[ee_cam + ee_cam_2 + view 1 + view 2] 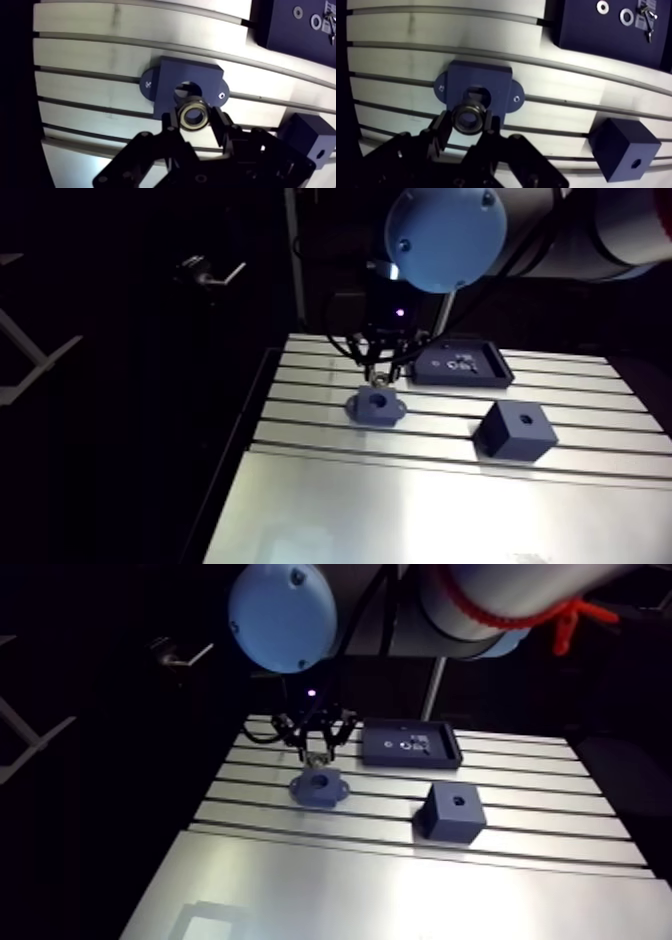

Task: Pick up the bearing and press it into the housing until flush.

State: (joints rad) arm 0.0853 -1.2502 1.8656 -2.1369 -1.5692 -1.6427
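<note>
Fingers [172, 125] clamped on the bearing [194, 116] in the wrist view, which overlaps the near rim of the housing [167, 82] bore, not seated. Block [305, 137] sits off beside the gripper [194, 119], tray [295, 30] with washers [602, 6] beyond the housing. Arm view: from the housing, block's at 4 o'clock, tray at 1 o'clock, all apart on the table [400, 508].

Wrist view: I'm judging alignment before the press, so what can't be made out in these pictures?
- Bore of the housing: in the wrist view it is partly covered by the bearing clamped in the gripper. The height gap between bearing and bore is unreadable.
- The tray: cut off by the wrist view's edge. Some pieces in it are too small to name.
- Arm view: the bearing is too small and dark to see.
</note>
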